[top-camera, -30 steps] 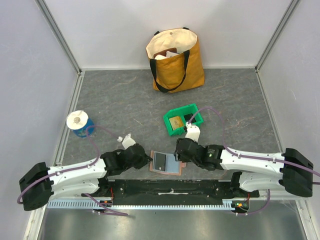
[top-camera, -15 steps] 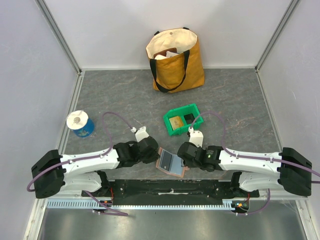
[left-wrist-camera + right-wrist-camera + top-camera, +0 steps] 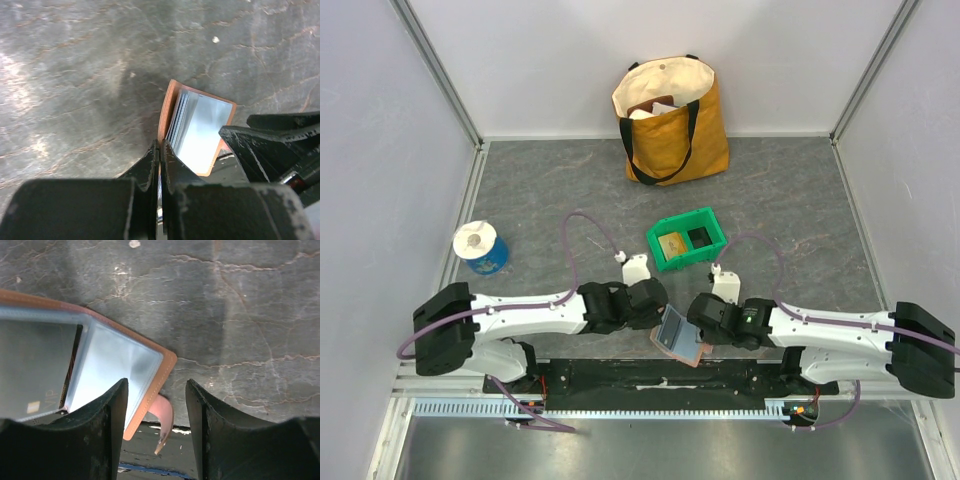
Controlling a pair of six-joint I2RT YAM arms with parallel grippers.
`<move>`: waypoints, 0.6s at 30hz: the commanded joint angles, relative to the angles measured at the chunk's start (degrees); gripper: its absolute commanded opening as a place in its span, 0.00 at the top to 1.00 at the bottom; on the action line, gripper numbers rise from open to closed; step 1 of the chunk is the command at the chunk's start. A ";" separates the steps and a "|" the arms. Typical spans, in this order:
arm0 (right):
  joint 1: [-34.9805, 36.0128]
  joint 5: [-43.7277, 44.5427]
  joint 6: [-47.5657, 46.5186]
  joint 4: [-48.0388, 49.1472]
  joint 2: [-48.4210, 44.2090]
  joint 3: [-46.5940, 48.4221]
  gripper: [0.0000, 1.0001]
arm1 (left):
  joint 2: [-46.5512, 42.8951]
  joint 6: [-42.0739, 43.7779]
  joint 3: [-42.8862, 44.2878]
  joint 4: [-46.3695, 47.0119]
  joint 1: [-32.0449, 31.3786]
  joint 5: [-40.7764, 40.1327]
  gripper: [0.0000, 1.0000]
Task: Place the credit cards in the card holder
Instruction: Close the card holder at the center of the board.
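Observation:
The card holder (image 3: 680, 339) is open at the table's near edge, terracotta outside with a pale blue-grey lining. My left gripper (image 3: 662, 316) is shut on its left cover; in the left wrist view the fingers (image 3: 161, 152) pinch the brown edge of the card holder (image 3: 200, 131). My right gripper (image 3: 700, 335) stands open over the right corner. In the right wrist view that corner of the card holder (image 3: 120, 367) and the snap tab (image 3: 163, 421) lie between my right gripper's (image 3: 156, 400) jaws, untouched. A dark grey credit card (image 3: 32, 372) sits in the left pocket.
A green bin (image 3: 660, 258) behind the holder contains a tan item (image 3: 670, 244) and a dark item (image 3: 700, 237). A yellow tote bag (image 3: 672, 120) stands at the back. A blue-and-white roll (image 3: 478, 246) sits at left. The black base rail (image 3: 640, 378) runs just below the table edge.
My left arm has swung right, carrying the card holder rightward. The right gripper has drawn back to the right with it, still open.

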 commanded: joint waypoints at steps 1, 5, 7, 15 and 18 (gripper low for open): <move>0.29 5.05 5.19 -4.88 -2.41 -0.31 0.43 | 3.05 5.31 5.06 2.86 -2.77 -0.76 0.98; 0.29 8.40 9.85 -7.27 -4.69 -0.83 0.45 | 6.65 6.72 7.08 6.99 -4.71 2.05 0.98; 0.29 11.38 14.15 -10.42 -6.19 -1.01 0.43 | 8.41 7.51 8.66 7.88 -5.76 2.85 0.98; -0.68 15.62 20.15 -15.45 -12.96 -1.71 0.43 | 14.65 11.38 11.56 15.18 -8.40 9.09 0.98; -0.68 15.44 19.89 -15.36 -13.05 -1.88 0.43 | 15.01 11.03 11.04 16.14 -8.49 8.83 0.98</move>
